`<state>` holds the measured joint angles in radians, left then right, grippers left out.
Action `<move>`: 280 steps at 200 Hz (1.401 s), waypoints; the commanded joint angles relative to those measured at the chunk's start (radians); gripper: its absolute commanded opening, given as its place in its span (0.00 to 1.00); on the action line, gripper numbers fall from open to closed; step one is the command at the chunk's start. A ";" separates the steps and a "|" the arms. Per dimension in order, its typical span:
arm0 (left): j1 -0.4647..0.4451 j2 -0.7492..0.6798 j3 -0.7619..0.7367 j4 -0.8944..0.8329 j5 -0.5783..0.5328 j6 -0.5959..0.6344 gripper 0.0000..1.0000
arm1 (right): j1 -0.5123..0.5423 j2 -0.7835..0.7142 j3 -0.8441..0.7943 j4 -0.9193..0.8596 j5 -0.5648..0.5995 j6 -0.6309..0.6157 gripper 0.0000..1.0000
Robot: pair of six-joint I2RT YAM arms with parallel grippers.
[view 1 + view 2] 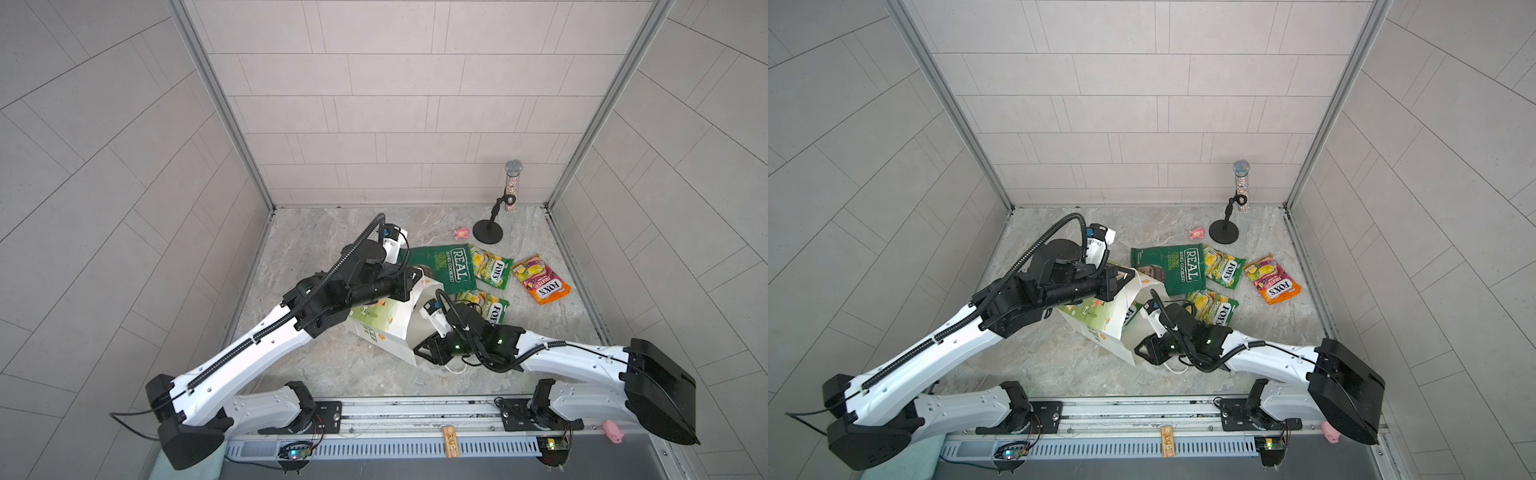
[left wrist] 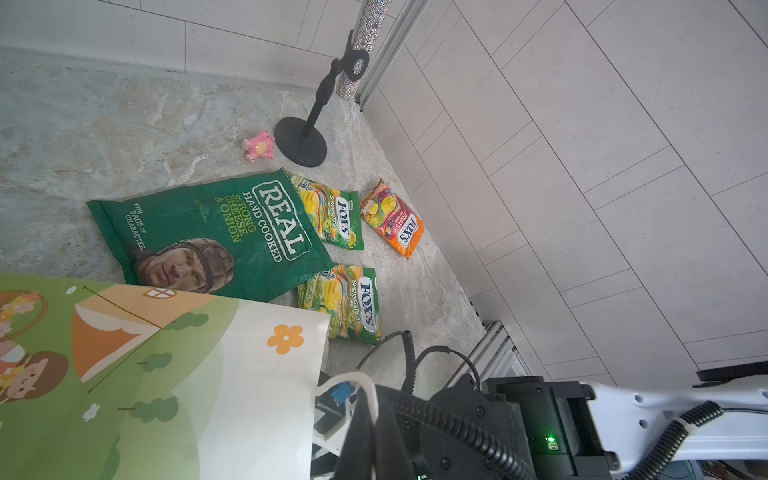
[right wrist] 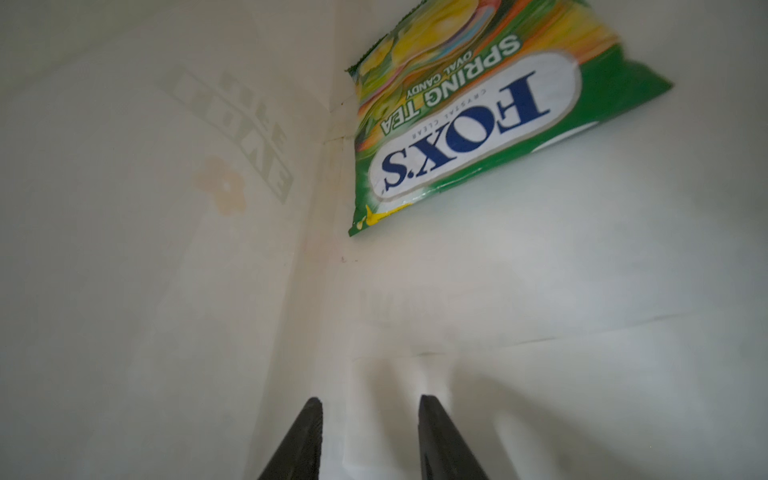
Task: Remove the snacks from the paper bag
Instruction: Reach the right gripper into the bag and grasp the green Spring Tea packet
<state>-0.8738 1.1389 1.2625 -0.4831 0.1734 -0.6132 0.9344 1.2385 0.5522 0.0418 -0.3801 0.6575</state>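
While the paper bag (image 1: pixel 388 328) lies on its side at the centre of both top views, its mouth faces right and its lower corner points to the bottom centre of the frame. The left pincer (image 1: pixel 1124 277) is clamped tight on the bag's upper rim, beside a white cord handle (image 2: pixel 368 384), and the rim arches up there. The right pincer (image 3: pixel 370 405) reaches in through the mouth. Its two dark fingers stand a narrow gap apart with nothing between them, at the bottom centre of the right wrist view. Deeper in, at the upper right of that view, the inner FOX'S packet (image 3: pixel 457 120) lies flat against a fold, well apart from the fingertips.

Four others lie on the desk (image 1: pixel 316 361), right of centre. The paper bag's rim overlaps the near edge of the REAL chips bag (image 1: pixel 440 270). The upper yellow-green packet (image 1: pixel 492 268) and the lower yellow-green packet (image 1: pixel 486 309) both touch the chips bag. The orange-red packet (image 1: pixel 540 279) lies apart, further right. Bare desk opens left of the bag, along the bottom, and between the orange-red packet and the right wall. A pink toy (image 1: pixel 461 233) and a black stand (image 1: pixel 488 237) crowd the upper right corner.
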 commanded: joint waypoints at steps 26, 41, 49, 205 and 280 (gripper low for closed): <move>-0.006 -0.008 -0.012 0.038 0.018 -0.005 0.00 | 0.003 0.134 0.115 0.065 0.145 0.179 0.42; -0.006 -0.007 -0.012 0.037 0.013 -0.003 0.00 | 0.002 0.181 0.137 0.091 0.156 0.242 0.42; -0.005 -0.009 -0.011 0.038 0.006 -0.004 0.00 | 0.002 0.203 0.144 0.109 0.157 0.285 0.42; -0.006 0.030 0.020 0.055 0.028 -0.002 0.00 | 0.007 0.376 0.213 0.190 0.278 0.533 0.51; -0.006 0.033 0.037 0.054 0.046 -0.004 0.00 | 0.007 0.518 0.264 0.510 0.194 0.537 0.52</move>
<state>-0.8738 1.1706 1.2587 -0.4526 0.2073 -0.6136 0.9360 1.7134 0.7918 0.3817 -0.1356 1.1793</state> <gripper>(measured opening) 0.042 0.523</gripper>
